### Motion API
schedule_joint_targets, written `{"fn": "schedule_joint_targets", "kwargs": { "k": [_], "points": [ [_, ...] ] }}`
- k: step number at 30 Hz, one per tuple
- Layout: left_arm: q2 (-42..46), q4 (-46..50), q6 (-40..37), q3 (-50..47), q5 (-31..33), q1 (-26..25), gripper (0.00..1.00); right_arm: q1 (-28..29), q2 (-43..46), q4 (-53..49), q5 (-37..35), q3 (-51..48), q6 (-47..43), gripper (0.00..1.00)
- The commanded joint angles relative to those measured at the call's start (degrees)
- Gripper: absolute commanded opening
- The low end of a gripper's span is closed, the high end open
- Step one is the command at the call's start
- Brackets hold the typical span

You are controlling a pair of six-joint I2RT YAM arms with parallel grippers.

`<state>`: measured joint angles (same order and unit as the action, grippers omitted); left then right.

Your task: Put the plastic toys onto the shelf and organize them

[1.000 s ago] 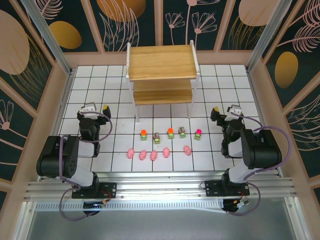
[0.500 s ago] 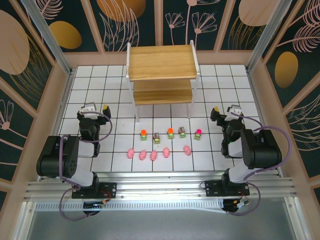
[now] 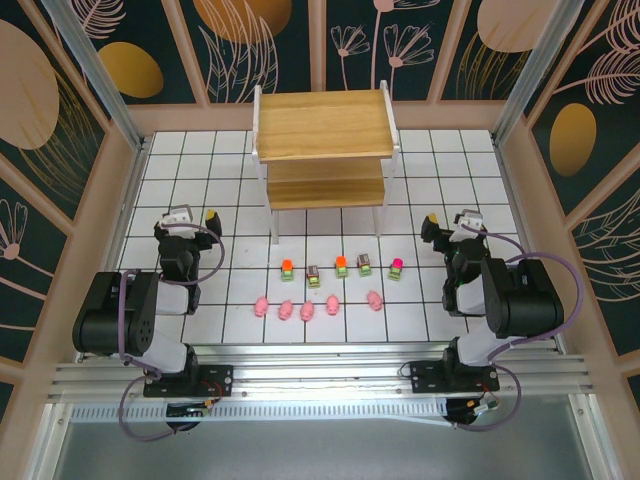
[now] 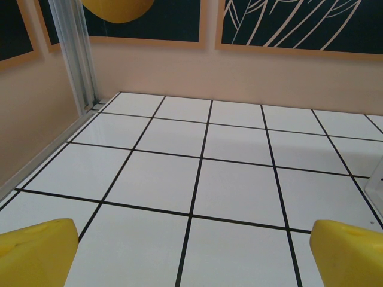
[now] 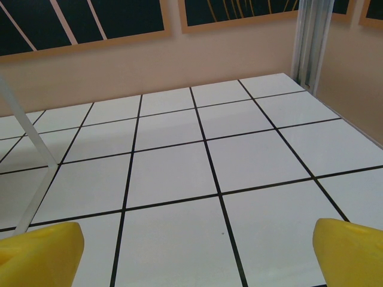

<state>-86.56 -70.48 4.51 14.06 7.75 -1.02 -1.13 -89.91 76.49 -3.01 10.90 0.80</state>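
Your shelf, a two-tier light wooden unit on thin white legs, stands at the middle of the far edge of the white tiled counter, and both of its tiers are bare. All ten plastic toys lie on the counter in front of it, between the shelf and the near edge, in two loose rows running left to right. The row closer to the shelf is the five little vehicles: an orange-topped one at the left end, a darker-topped one, another orange-topped one, a second darker one, and a magenta-topped one at the right end. Just nearer to you sits the row of five pink pigs, with the rightmost pig set a little apart from the others. The left fingers hover by the left edge of the counter, well apart from the toys; in your left wrist view the yellow fingers are spread wide over bare tiles and grip nothing. The right fingers hover by the right edge, farther back than the vehicle row and off to its side; your right wrist view shows them spread just as wide and empty, with a white shelf leg at the left.
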Motion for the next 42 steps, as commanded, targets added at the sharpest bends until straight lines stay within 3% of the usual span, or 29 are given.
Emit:
{"fn": "schedule_joint_targets", "kwargs": {
  "k": [1,4,10,16,20,24,27,31,37,42],
  "points": [
    [2.7,-1.5,-0.4,-1.5,1.1,0.1,0.99,0.3,0.3,3.3,-2.5,-0.3,1.0,0.98],
    [6.5,-0.3,-0.6,-2.7,5.0,-1.3,0.99,0.4,1.9,3.9,-4.4,-1.2,1.4,0.98],
    [15.2,6.9,-1.6,-2.7,19.7,-9.0,0.99,2.6,7.8,-3.8,-9.5,0.4,0.1,0.98],
    [23.0,14.6,3.7,-0.4,28.4,-14.8,0.99,7.7,14.2,-17.5,-24.5,6.0,1.4,0.98],
    [26.5,29.3,12.1,5.9,24.1,-15.4,0.99,9.9,18.0,-40.5,-35.4,15.6,13.7,0.97],
    [29.1,36.9,16.0,8.6,17.9,-16.7,0.99,13.1,22.7,-57.9,-36.5,21.5,22.4,0.99],
    [31.1,41.9,16.1,9.8,18.0,-20.4,0.99,17.8,27.8,-62.8,-36.2,21.1,22.8,0.99],
    [34.6,46.8,15.5,9.4,22.3,-28.5,0.99,27.0,33.1,-68.2,-40.8,20.2,21.6,0.99],
    [39.3,56.3,19.6,7.5,25.0,-38.2,0.99,39.9,35.6,-83.5,-42.0,22.6,28.3,0.99],
    [42.6,61.6,22.2,5.7,25.3,-43.1,0.91,50.5,35.1,-94.0,-43.2,23.7,35.2,0.96]
  ]
}}
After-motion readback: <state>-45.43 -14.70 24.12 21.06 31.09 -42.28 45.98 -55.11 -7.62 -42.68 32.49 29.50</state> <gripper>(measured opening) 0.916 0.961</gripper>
